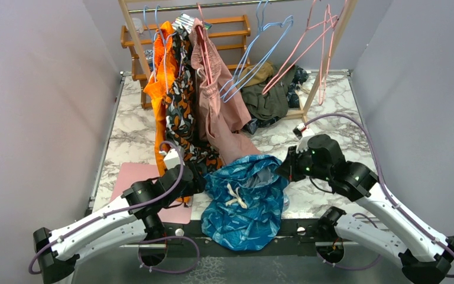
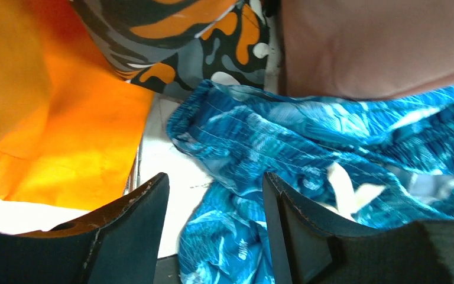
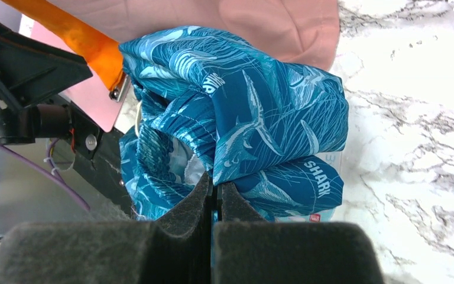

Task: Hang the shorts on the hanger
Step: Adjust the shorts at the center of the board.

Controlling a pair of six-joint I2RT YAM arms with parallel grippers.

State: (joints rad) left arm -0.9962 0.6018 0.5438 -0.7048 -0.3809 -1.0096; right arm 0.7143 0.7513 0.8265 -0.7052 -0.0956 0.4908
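Just left of the shorts (image 1: 245, 201), the left gripper (image 2: 216, 177) is spread and empty, with the cloth's edge directly ahead. The shorts lie bunched between both grippers, long axis running near to far and legs spilling over the near edge of the table (image 1: 337, 118), while the right gripper (image 3: 216, 184) pinches a fold on their right side. Well beyond them, rightward, hangs the hanger (image 1: 300, 54), nearer the right gripper.

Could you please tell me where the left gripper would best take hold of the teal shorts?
Probably the gathered waistband edge of the shorts, approached low from the robot's left: that hem lies bunched just ahead of the open left gripper, opposite where the right gripper pinches.
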